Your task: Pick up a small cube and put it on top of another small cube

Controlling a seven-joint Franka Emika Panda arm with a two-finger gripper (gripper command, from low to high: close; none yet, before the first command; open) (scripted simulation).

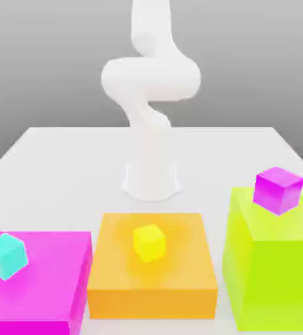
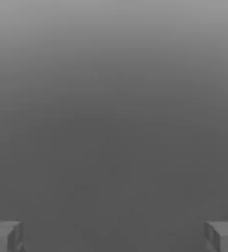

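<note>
Cyan cube [image 1: 5, 256]: sat nearest the camera on the flat magenta block [image 1: 55, 275], at the exterior view's left; it had no part in the task.
Yellow cube [image 1: 148, 241]: rested on the middle of the orange block [image 1: 154, 281], between the other two blocks, likewise not wanted.
Purple cube [image 1: 279, 190]: the stacking target, it stood on top of the tall lime-green block [image 1: 271, 275] at the exterior view's right, its upper face bare.
Blue cube: the piece to be picked up could not be made out among these blocks, so its place could not be told.
Table [image 1: 69, 163]: white surface behind the blocks, carrying the arm's base.
Arm [image 1: 151, 85]: stood upright at the far side, folded well above and behind the blocks.
Gripper [image 2: 114, 236]: the hand view showed its fingers [image 2: 5, 236] spread wide, nothing between them, plain grey beyond.
Progress: judged as at the very start; nothing was grasped or stacked. Finding the cube, reaching, lifting, carrying and placing all remained.
</note>
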